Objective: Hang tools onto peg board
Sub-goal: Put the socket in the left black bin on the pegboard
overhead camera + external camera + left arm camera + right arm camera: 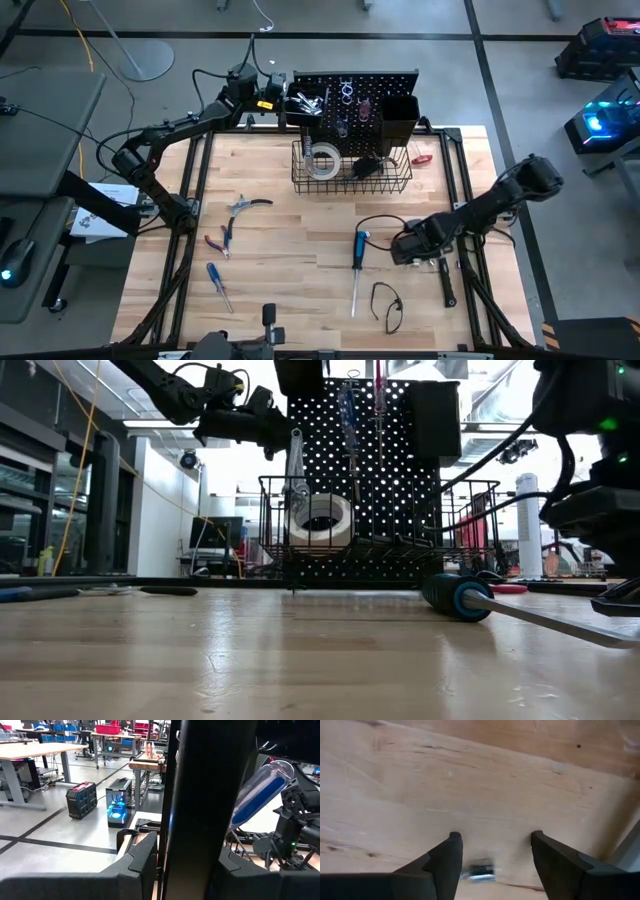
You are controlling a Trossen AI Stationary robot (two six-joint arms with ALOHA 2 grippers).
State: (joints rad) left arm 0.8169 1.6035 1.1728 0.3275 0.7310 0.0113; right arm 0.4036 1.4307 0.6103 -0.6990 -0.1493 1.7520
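High view has the left pincer point(283, 97) up at the peg board point(355, 95), by its left bin, near a silver wrench point(296, 460) that hangs down over the wire basket point(352, 170) — the white tape roll point(321, 162) lies inside. Right pincer point(392, 250) hovers low over the tabletop point(290, 260), fingers spread, just beside the blue-handled screwdriver point(358, 258) — pliers point(222, 238) and another screwdriver point(217, 283) lie well apart on the left

Bare wood of my table point(290, 250) open mid-left, peg board point(385, 85) and wire basket point(350, 178) wall the far edge, blue-handled screwdriver point(357, 262) beside my right gripper point(408, 247)
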